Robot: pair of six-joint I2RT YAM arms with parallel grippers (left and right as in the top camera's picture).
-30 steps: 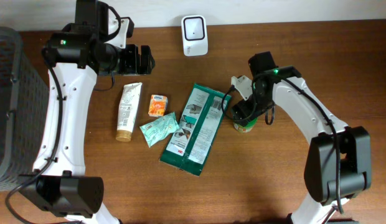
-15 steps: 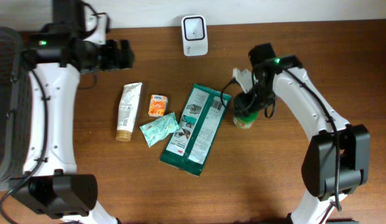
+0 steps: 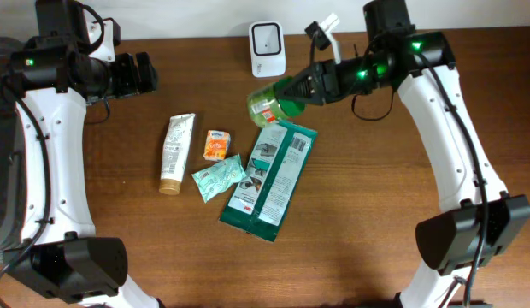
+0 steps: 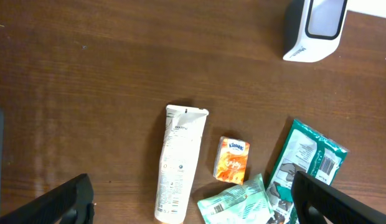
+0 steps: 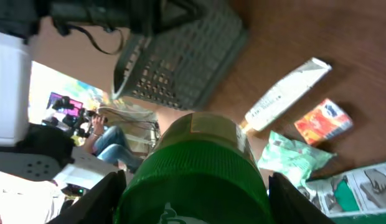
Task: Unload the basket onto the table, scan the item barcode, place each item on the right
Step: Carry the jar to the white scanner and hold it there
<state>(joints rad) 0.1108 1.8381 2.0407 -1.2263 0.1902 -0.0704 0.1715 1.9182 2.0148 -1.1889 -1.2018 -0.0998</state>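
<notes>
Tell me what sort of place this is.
Probably a lab mock-up of a shop checkout: a white barcode scanner on the wooden table, packaged goods (tube, green packet, the green jar in the right claw) and a grey basket.

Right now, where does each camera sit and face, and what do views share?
Overhead: above the table, looking down; both arms, right gripper holding green jar near scanner.
Left wrist: on raised left arm, looking down at tube, tissue pack; open left gripper at bottom corners.
Right wrist: behind the jar, facing basket; fingers flank it.
Shared: all three show tube, tissue pack.
</notes>
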